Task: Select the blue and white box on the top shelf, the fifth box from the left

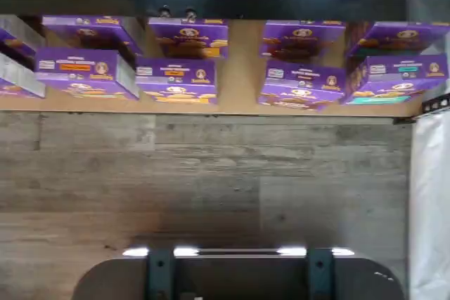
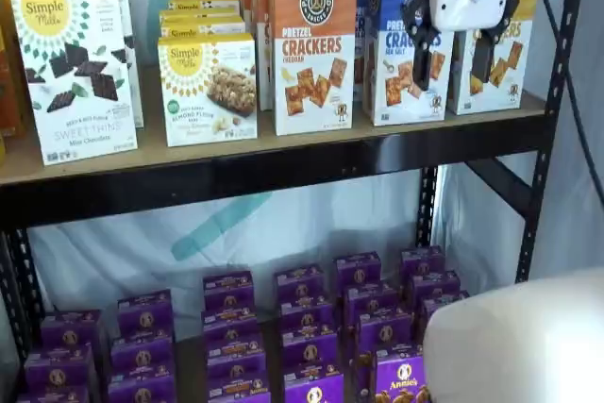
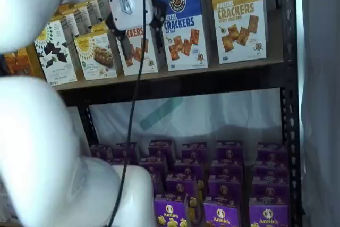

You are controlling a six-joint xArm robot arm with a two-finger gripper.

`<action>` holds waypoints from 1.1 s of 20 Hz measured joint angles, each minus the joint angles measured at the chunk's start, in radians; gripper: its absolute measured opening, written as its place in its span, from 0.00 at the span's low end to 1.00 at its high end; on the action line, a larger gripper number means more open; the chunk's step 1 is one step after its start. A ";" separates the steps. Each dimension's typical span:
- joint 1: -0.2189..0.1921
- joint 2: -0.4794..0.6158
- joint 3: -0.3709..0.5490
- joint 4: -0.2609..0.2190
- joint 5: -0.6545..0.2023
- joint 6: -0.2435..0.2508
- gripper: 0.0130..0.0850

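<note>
The blue and white box (image 2: 396, 63) (image 3: 183, 25) stands upright on the top shelf (image 2: 283, 162) (image 3: 175, 81), between an orange-topped carton (image 2: 313, 44) and a yellow-topped carton (image 3: 237, 17). In both shelf views my gripper (image 2: 455, 56) (image 3: 142, 35) hangs in front of this shelf at box height. Its white body covers the blue box's upper right corner in a shelf view. The two black fingers (image 2: 422, 49) point down with a plain gap between them and hold nothing. The wrist view shows the fingers at its bottom edge but not the box.
Simple Mills cartons (image 2: 80, 68) fill the shelf's left part. Purple Annie's boxes (image 2: 311, 327) (image 1: 176, 79) stand in rows on the lower level. Black uprights (image 2: 547, 120) frame the right side. The white arm (image 3: 53, 147) fills the near left. A wooden floor (image 1: 211, 173) lies below.
</note>
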 joint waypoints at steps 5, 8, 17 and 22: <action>0.010 0.040 -0.032 -0.042 -0.077 0.003 1.00; 0.004 0.067 -0.067 -0.044 -0.122 -0.001 1.00; 0.028 0.169 -0.195 -0.063 -0.169 0.023 1.00; 0.031 0.232 -0.274 -0.070 -0.167 0.026 1.00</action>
